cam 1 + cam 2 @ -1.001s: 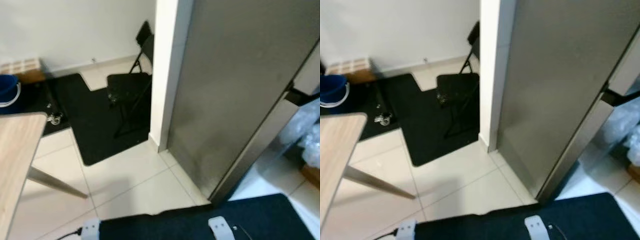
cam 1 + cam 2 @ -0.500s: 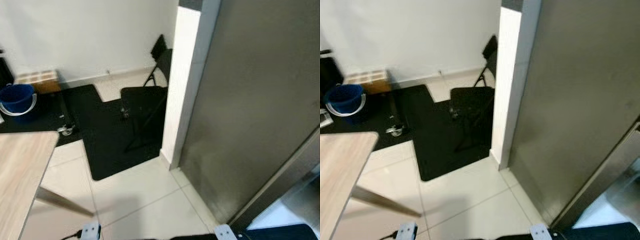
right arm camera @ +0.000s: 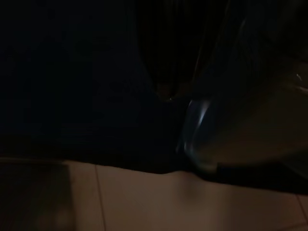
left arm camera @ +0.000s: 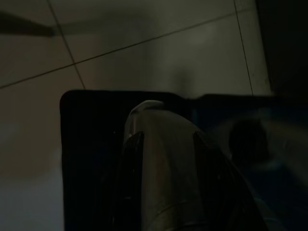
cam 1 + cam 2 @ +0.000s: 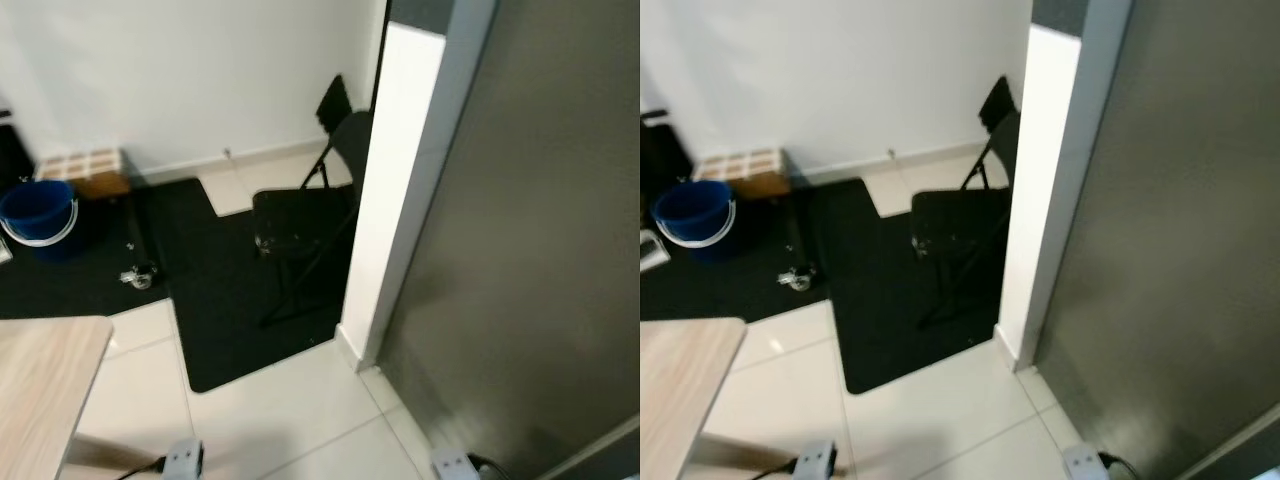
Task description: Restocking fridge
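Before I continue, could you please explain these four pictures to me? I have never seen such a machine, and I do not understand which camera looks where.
This is a walking humanoid robot with two arms, and its job here is restocking a fridge. The two wide pictures come from its head, looking forward and down. On the right stands the grey fridge door beside a white pillar. A black folding chair stands on a black mat, with a blue bucket by the wall and a wooden table corner near the robot. The two dark pictures come from wrist cameras; both arms hang idle above the tiled floor. Whether anything is held is too dark to tell.
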Available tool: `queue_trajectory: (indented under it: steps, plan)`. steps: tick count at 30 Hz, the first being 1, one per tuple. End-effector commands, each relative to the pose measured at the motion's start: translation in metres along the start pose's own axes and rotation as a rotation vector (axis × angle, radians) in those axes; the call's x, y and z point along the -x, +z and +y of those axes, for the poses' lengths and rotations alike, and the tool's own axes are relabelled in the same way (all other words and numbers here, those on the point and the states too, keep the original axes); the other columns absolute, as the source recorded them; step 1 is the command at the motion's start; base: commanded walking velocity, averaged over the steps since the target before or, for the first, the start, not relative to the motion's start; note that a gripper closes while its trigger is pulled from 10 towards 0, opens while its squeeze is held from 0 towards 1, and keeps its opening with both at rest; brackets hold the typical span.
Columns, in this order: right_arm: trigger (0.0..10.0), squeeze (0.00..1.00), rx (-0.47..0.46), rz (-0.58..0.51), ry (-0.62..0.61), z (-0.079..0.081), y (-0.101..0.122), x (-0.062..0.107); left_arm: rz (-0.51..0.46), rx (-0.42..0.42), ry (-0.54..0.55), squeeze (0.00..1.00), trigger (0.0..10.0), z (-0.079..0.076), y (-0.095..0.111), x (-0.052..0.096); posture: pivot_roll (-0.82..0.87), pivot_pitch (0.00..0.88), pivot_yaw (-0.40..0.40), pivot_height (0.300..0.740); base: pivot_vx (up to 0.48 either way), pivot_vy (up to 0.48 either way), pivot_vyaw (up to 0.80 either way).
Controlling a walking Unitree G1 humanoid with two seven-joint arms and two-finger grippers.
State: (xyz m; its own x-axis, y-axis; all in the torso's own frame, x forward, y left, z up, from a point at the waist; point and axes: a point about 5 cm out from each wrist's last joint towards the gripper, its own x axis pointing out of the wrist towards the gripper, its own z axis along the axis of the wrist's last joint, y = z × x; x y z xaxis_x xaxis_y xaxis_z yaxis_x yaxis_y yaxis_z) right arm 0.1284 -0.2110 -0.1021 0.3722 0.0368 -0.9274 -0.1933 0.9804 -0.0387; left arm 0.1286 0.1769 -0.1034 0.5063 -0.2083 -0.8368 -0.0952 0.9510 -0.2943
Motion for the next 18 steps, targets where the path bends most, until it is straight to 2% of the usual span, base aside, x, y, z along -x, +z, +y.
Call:
queue_trajectory:
  steps: [1,6,18]
  plan:
    - [10.0,0.0,0.008,0.022,-0.013,-0.0049,-0.0049,0.0014,0.03,-0.006,-0.004,0.0,10.0,-0.0022,-0.0076,0.0003,-0.03,0.0,0.004,0.74,0.375,0.0,0.0]
    - [10.0,0.0,0.004,0.021,-0.012,-0.0047,-0.0052,0.0014,0.029,0.001,0.002,0.0,10.0,-0.0017,-0.0077,0.0004,-0.03,0.0,0.005,0.74,0.354,0.0,0.0]
    - [10.0,0.0,0.001,0.018,-0.011,-0.0046,-0.004,0.0012,0.021,0.014,0.005,0.0,10.0,-0.0024,-0.0062,-0.0002,-0.03,0.0,0.003,0.74,0.0,0.0,0.0]
